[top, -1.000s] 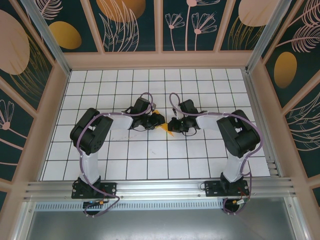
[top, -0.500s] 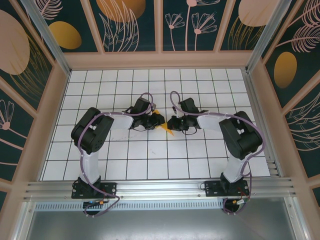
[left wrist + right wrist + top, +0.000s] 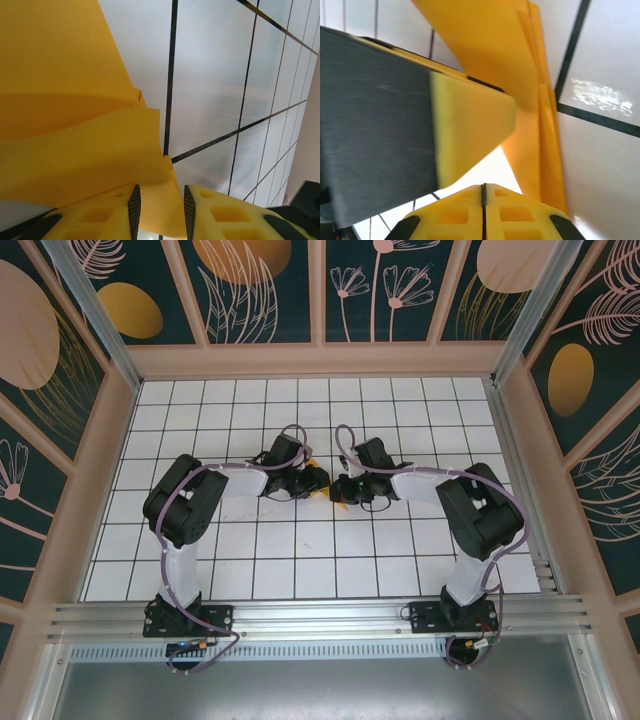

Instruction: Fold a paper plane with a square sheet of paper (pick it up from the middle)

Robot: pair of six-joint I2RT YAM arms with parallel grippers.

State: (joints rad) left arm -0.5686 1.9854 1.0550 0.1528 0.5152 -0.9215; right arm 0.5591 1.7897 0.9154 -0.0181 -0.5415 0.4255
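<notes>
The square sheet of paper (image 3: pixel 75 100) is orange-yellow and folded into several creased layers; I cannot tell whether it has the shape of the paper plane. In the top view only small corners of the paper (image 3: pixel 341 505) show between the two grippers at the table's middle. My left gripper (image 3: pixel 160 200) has a flap of the sheet between its partly closed pads, not gripped. My right gripper (image 3: pixel 483 186) is shut with nothing in it, close beside the paper's layered edge (image 3: pixel 540 125). A left finger (image 3: pixel 470 125) crosses just ahead of it. From above, the left gripper (image 3: pixel 320 480) and right gripper (image 3: pixel 340 490) almost touch.
The floor is white tile with black grid lines (image 3: pixel 300 540), walled in by peach-framed painted panels (image 3: pixel 320 358). An aluminium rail (image 3: pixel 320 615) carries both arm bases at the near edge. Purple cables loop over each forearm.
My right gripper has slid a little left toward the left gripper, and less of the orange paper shows between them. The left arm has hardly moved.
</notes>
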